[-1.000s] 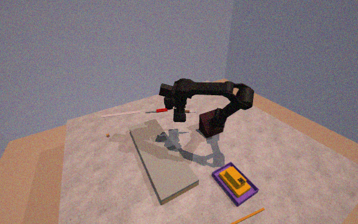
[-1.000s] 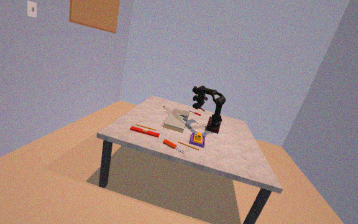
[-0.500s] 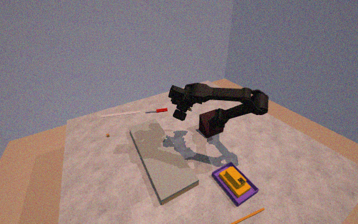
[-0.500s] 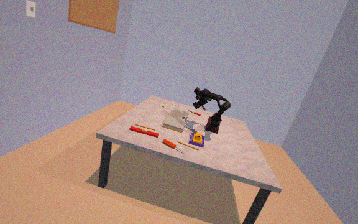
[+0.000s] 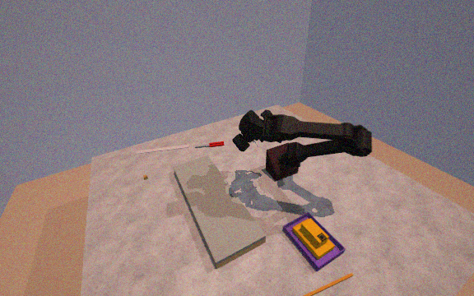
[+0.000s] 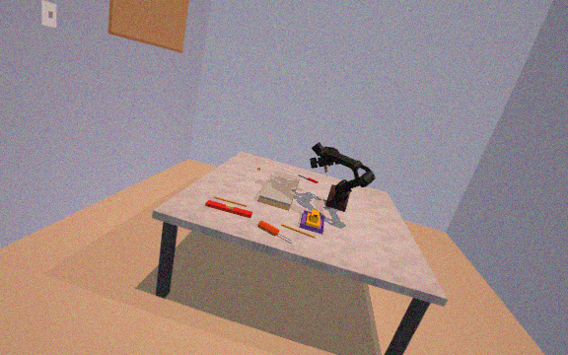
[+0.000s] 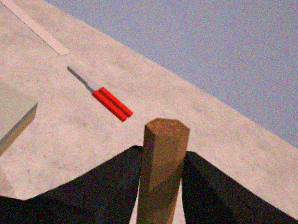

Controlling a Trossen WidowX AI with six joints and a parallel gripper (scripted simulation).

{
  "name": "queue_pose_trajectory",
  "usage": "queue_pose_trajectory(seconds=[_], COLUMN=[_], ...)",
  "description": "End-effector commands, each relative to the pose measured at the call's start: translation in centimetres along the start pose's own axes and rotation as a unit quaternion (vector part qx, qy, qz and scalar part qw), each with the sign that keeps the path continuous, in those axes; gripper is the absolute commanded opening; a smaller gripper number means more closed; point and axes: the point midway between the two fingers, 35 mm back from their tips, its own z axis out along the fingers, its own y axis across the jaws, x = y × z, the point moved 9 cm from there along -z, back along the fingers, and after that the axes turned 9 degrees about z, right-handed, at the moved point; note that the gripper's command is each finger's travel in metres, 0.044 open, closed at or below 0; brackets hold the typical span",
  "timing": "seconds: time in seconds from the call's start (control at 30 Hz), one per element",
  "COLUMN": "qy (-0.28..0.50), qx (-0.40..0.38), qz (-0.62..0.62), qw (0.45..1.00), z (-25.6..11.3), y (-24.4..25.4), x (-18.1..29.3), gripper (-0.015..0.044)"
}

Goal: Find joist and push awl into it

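My gripper is shut on the awl, whose brown faceted wooden handle stands between the two black fingers in the wrist view. The awl's tip is out of sight. The gripper is raised above the table, beyond the panel's far end; its fingers are hard to make out in the top view. The grey-beige floor panel lies flat, with the arm's shadow across it. No hole is discernible. The yellow stud finder lies in the purple tray, beside the panel.
A red-handled tool and a pale strip lie near the far edge. A small brown block lies left of the panel. A red level, an orange screwdriver and thin orange sticks lie nearer the exterior camera.
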Motion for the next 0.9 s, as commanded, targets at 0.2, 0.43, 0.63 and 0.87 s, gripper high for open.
queue_pose_trajectory(seconds=[0.2, 0.43, 0.63, 0.87], qy=[-0.063, -0.065, -0.07, -0.079], qx=[0.001, 0.002, 0.003, 0.002], qz=[0.089, 0.099, 0.114, 0.131], qw=[0.994, 0.993, 0.991, 0.988], z=[-0.6, -0.9, -1.3, -1.5], y=[-1.0, 0.8, 3.1, 6.1], x=[0.6, -0.4, -1.3, -2.1], gripper=[0.0, 0.0, 0.0, 0.0])
